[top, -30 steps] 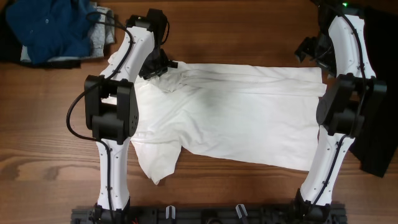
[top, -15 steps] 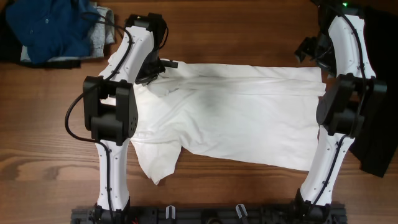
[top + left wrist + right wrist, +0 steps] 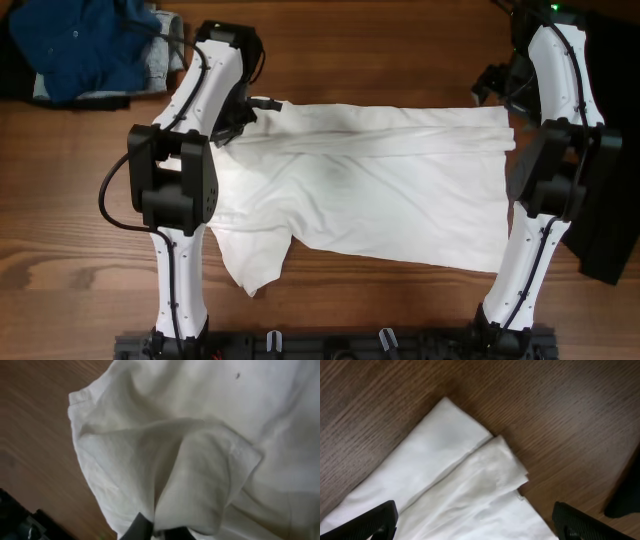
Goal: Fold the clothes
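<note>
Left wrist view shows the left gripper (image 3: pixel 157 531) clenched on a pinched ridge of the white T-shirt (image 3: pixel 200 460). Its dark fingertips are just visible at the bottom edge, and a tent of cloth rises out from between them. Around that pinch the cotton bunches into soft, loose folds, with a stitched hem and what looks like a sleeve opening close beside it. The right gripper (image 3: pixel 475 525) is spread wide and holds nothing; it hangs over the shirt's far right corner, where two layers lie stacked flat with their edges nearly matched. From overhead, the T-shirt (image 3: pixel 400 190) lies across the middle of the wooden table (image 3: pixel 80 250). Its body is fairly smooth, and one sleeve trails off its near left edge. A blue garment (image 3: pixel 80 45) and a grey garment (image 3: pixel 165 55) are heaped beyond the shirt's far left corner, and a black garment (image 3: pixel 605 230) lies just off its right edge. The cloth looks light, limp and thin. It will likely sag and drag behind any single grip rather than hold a shape, and layers may slide over each other on the smooth wood. Hems, seams and corners are the surest places to take hold, pinching through every layer at once. A matching grip at the shirt's right corner would probably keep the fold line straight.
</note>
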Tool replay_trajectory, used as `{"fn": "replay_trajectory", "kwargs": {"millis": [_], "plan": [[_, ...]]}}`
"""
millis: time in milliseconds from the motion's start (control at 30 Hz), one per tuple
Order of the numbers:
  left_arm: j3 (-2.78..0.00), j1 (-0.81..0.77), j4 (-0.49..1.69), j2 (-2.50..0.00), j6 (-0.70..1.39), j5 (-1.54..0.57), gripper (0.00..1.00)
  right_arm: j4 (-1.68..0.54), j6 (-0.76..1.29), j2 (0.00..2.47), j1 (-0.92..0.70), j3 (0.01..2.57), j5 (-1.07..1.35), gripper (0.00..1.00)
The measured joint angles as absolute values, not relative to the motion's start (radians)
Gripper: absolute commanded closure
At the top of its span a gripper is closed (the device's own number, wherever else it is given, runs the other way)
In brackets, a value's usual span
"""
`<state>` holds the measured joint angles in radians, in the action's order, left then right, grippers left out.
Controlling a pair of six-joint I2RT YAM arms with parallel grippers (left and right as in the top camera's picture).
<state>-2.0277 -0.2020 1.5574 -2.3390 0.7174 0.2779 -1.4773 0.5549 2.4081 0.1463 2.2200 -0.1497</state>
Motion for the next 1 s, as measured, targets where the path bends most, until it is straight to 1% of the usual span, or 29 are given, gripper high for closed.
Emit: {"fn": "replay_trajectory", "kwargs": {"millis": [33,67,100,133,200,300,367,400,467,500,533,567,600,633,667,700,733,867,1000], "plan": [[-2.028,-0.192,1.568,-2.339,0.723,0.286,0.77,-1.480,0.555,2.408,0.146,2.220,-0.148,0.00],[-2.028,-0.180,1.576,-2.339,0.734,0.292,0.65,-1.481,0.556,2.408,0.146,2.220,-0.146,0.01],[-2.028,-0.169,1.583,-2.339,0.736,0.296,0.36,-1.485,0.560,2.408,0.146,2.220,-0.142,0.00],[-2.028,-0.157,1.590,-2.339,0.737,0.301,0.28,-1.488,0.566,2.408,0.146,2.220,-0.141,0.01],[-2.028,-0.135,1.598,-2.339,0.744,0.308,0.25,-1.495,0.580,2.408,0.146,2.220,-0.138,0.01],[-2.028,-0.104,1.601,-2.339,0.750,0.315,0.26,-1.496,0.590,2.408,0.146,2.220,-0.137,0.01],[-2.028,-0.095,1.601,-2.339,0.750,0.318,0.29,-1.496,0.586,2.408,0.144,2.220,-0.135,0.01],[-2.028,-0.093,1.598,-2.339,0.750,0.317,0.31,-1.495,0.579,2.408,0.143,2.220,-0.134,0.05],[-2.028,-0.093,1.578,-2.339,0.750,0.311,0.34,-1.483,0.545,2.408,0.134,2.220,-0.126,0.35],[-2.028,-0.093,1.560,-2.339,0.748,0.297,0.38,-1.469,0.521,2.408,0.128,2.220,-0.114,0.52],[-2.028,-0.094,1.532,-2.338,0.741,0.278,0.44,-1.453,0.500,2.408,0.122,2.220,-0.106,0.64],[-2.028,-0.096,1.502,-2.337,0.730,0.256,0.60,-1.433,0.479,2.408,0.112,2.220,-0.096,0.73],[-2.027,-0.098,1.475,-2.337,0.719,0.236,0.76,-1.412,0.463,2.408,0.102,2.220,-0.088,0.80],[-2.027,-0.102,1.442,-2.337,0.706,0.213,0.85,-1.391,0.445,2.408,0.090,2.220,-0.079,0.84],[-2.027,-0.108,1.417,-2.337,0.696,0.188,0.88,-1.380,0.428,2.408,0.080,2.220,-0.075,0.90],[-2.026,-0.113,1.396,-2.337,0.681,0.173,0.89,-1.370,0.416,2.408,0.072,2.219,-0.073,0.94],[-2.026,-0.123,1.367,-2.337,0.670,0.156,0.89,-1.358,0.412,2.408,0.060,2.219,-0.068,0.96],[-2.026,-0.162,1.269,-2.337,0.636,0.115,0.92,-1.316,0.388,2.408,0.031,2.210,-0.056,0.96],[-2.026,-0.188,1.238,-2.337,0.626,0.096,0.94,-1.288,0.371,2.408,0.017,2.154,-0.022,0.96]]}}
